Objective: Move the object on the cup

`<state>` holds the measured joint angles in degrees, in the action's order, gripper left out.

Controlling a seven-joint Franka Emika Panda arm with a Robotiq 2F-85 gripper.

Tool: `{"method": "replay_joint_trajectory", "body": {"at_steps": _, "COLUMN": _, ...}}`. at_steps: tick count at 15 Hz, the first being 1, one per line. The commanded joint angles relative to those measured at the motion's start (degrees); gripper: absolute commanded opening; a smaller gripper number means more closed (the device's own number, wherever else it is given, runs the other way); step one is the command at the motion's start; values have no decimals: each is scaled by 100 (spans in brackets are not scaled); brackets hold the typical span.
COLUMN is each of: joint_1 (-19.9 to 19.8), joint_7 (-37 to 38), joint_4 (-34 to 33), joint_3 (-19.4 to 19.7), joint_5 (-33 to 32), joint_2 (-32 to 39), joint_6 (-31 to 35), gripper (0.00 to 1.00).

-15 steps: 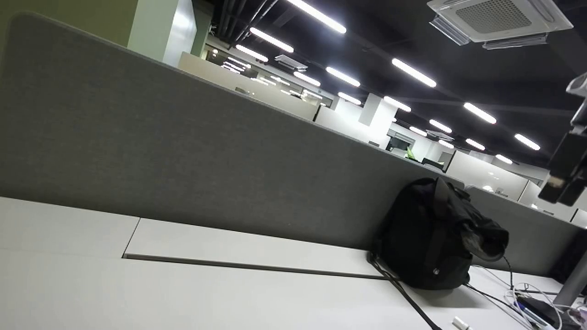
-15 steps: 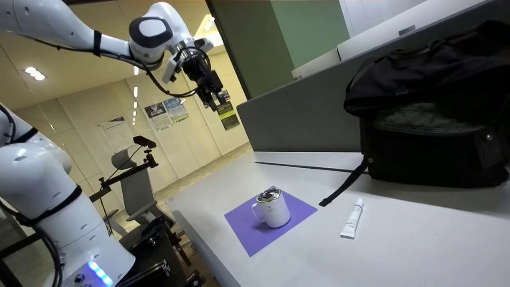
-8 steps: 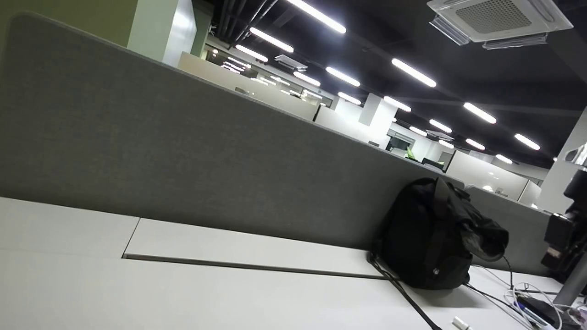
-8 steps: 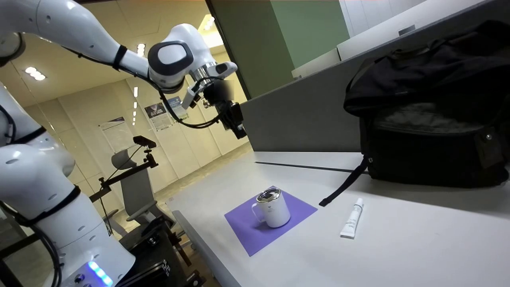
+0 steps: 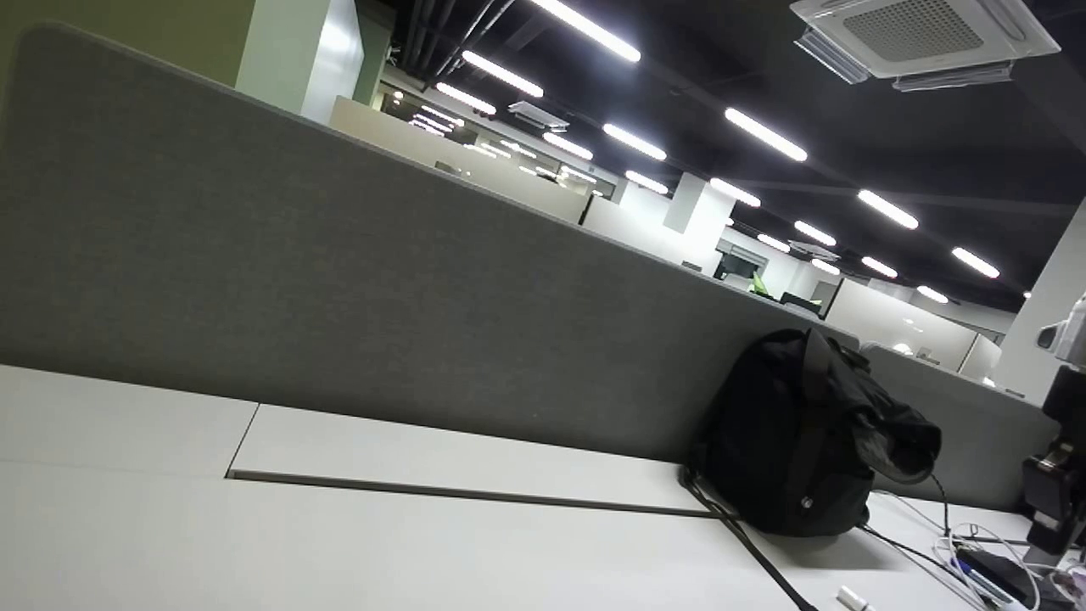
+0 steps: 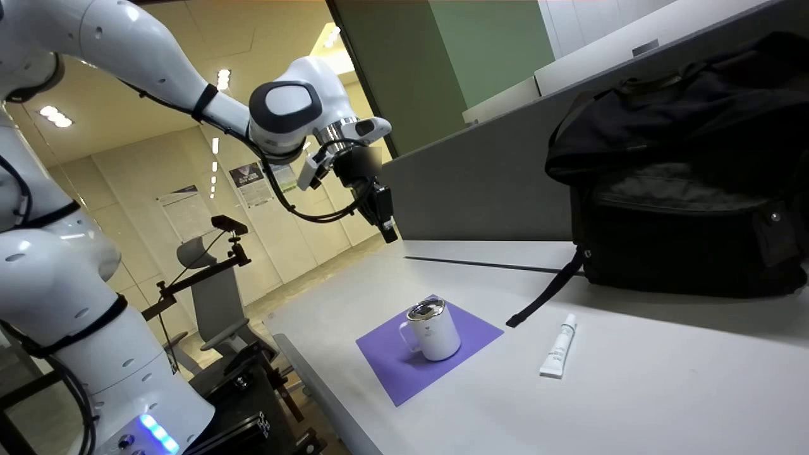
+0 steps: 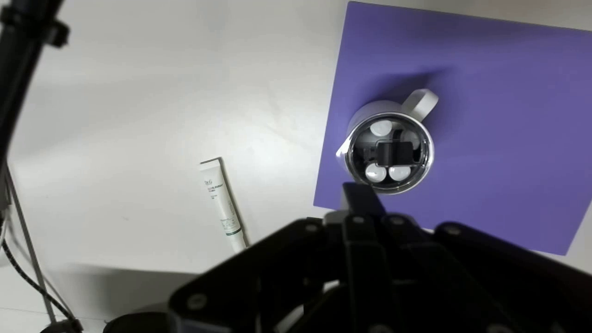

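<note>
As the arm point(image 6: 158, 66) comes down over the desk point(image 6: 663, 392), its gripper point(image 7: 364, 203) hangs lower and farther toward five o'clock in an exterior view than a second ago, touching nothing on the surface. The jaws look pressed together with nothing between them, so the change reads as an approach, not a carry; the task looks barely begun, and they must part before any pick-up.

Around it, in an exterior view, the divider point(image 6: 480, 196) edges the desk from twelve to two o'clock, and the bag point(image 6: 682, 189) stands near it at two, its strap point(image 6: 548, 292) trailing toward seven. At eight o'clock from the bag, the mat point(image 7: 499, 115) lies flat. On the mat the cup point(image 6: 437, 335) stands upright, lid point(image 7: 392, 155) on; in the wrist view it sits just past twelve o'clock from the gripper, its handle point(image 7: 420, 104) toward one.

Smaller yet is the tube point(image 7: 221, 201), probably the object meant, since nothing but the lid shows on the cup. It lies flat on the desk, off the mat, just past three o'clock from the cup in an exterior view, and keeps its place. The strap ends near it without touching, which could crowd a reach from eleven o'clock. The tube lies low, so the pinch will likely skim the desk, and the lid may prove too slick to hold it.
</note>
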<state>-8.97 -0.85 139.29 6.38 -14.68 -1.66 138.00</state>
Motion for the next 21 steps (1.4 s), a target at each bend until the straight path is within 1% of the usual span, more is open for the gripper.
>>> {"method": "replay_joint_trajectory", "body": {"at_steps": 1, "joint_1": 43, "joint_7": 0, "joint_4": -11, "joint_3": 41, "joint_5": 1, "joint_2": -3, "joint_6": -23, "gripper": 1}}
{"method": "replay_joint_trajectory", "body": {"at_steps": 13, "joint_1": 43, "joint_7": 6, "joint_4": -20, "joint_3": 41, "joint_5": -1, "joint_2": -3, "joint_6": -34, "gripper": 1}}
{"method": "replay_joint_trajectory", "body": {"at_steps": 14, "joint_1": 27, "joint_7": 119, "joint_4": 9, "joint_3": 52, "joint_5": -80, "joint_2": 46, "joint_6": 151, "gripper": 0}}
{"method": "replay_joint_trajectory", "body": {"at_steps": 16, "joint_1": 27, "joint_7": 190, "joint_4": 75, "joint_3": 60, "joint_5": -1, "joint_2": 208, "joint_6": 604, "gripper": 0}}
{"method": "replay_joint_trajectory", "body": {"at_steps": 19, "joint_1": 53, "joint_7": 259, "joint_4": 76, "joint_3": 66, "joint_5": -70, "joint_2": 656, "joint_6": 1320, "gripper": 0}}
{"method": "replay_joint_trajectory", "body": {"at_steps": 21, "joint_1": 98, "joint_7": 285, "joint_4": 77, "joint_3": 91, "joint_5": -142, "joint_2": 958, "joint_6": 1655, "gripper": 0}}
